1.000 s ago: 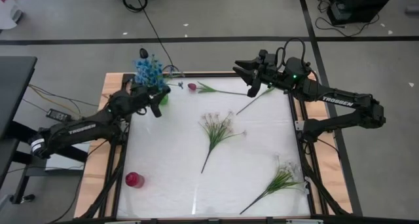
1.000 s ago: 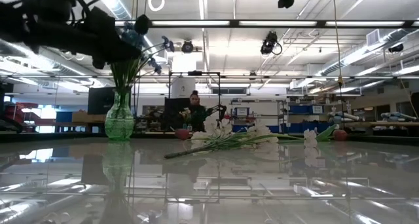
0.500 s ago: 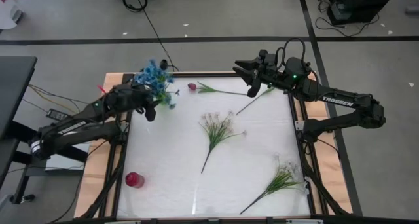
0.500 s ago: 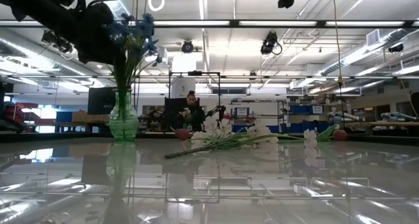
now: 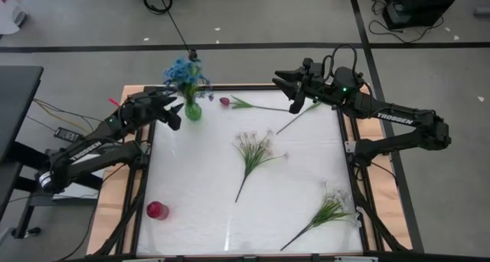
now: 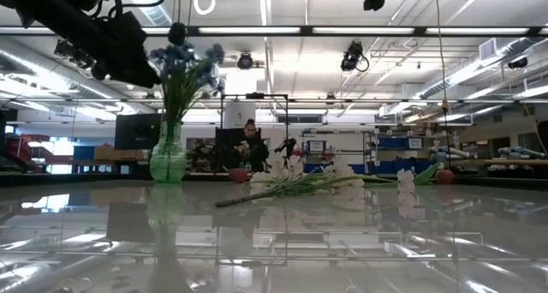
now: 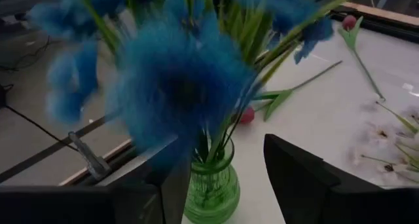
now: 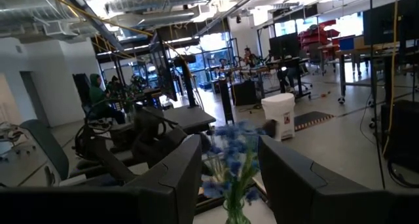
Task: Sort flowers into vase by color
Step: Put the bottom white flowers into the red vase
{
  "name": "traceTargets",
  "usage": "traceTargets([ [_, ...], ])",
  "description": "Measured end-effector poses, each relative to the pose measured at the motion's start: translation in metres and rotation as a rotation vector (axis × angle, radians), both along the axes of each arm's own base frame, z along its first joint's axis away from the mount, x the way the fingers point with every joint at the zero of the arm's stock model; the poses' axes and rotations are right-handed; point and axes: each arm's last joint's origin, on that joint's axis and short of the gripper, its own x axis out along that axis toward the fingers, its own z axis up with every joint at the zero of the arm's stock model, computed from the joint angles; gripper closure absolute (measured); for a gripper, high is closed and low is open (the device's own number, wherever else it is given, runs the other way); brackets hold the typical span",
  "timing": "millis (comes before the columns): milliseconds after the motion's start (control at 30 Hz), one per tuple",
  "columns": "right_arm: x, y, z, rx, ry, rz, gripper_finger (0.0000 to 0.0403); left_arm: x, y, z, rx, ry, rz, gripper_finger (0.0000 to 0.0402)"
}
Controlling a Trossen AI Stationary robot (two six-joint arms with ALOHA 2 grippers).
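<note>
We see the blue flowers (image 5: 184,72) upright in the green vase (image 5: 192,111) at the desk's (image 5: 199,193) far edge — left hand (image 5: 173,113) released beside it, right hand (image 5: 293,93) spread, raised.

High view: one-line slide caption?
Blue flowers stand in the green vase; open left gripper beside it.

The green glass vase (image 5: 193,111) stands near the white table's (image 5: 199,208) far-left corner, with the blue flower sprigs (image 5: 184,72) in it. Just left of the vase is the left gripper (image 5: 170,109). Right of the vase lie a dark pink tulip bud (image 5: 224,102), then the right gripper (image 5: 292,93) above the far edge. A white-blossom sprig (image 5: 253,150) lies nearer than the vase, mid-table. Another white-blossom sprig (image 5: 328,209) lies toward the near-right corner, and a small red vase (image 5: 157,210) stands well nearer along the left edge.
</note>
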Motion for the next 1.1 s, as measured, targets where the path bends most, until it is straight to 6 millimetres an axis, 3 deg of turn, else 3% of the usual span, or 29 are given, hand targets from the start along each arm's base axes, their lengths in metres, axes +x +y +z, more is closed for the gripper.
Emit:
traceTargets([
  [400, 0.000, 0.000, 0.000, 0.000, 0.000, 0.000, 0.0243, -0.019, -0.015, 0.030, -0.120, 0.150, 0.000, 0.0204],
  [700, 0.000, 0.000, 0.000, 0.000, 0.000, 0.000, 0.0243, -0.042, -0.033, 0.065, -0.242, 0.184, 0.046, 0.0205],
  [900, 0.000, 0.000, 0.000, 0.000, 0.000, 0.000, 0.0243, -0.052, -0.042, 0.061, -0.373, 0.241, 0.069, 0.0205],
  [1100, 0.000, 0.000, 0.000, 0.000, 0.000, 0.000, 0.0243, -0.049, -0.044, 0.055, -0.559, 0.193, 0.060, 0.0205],
])
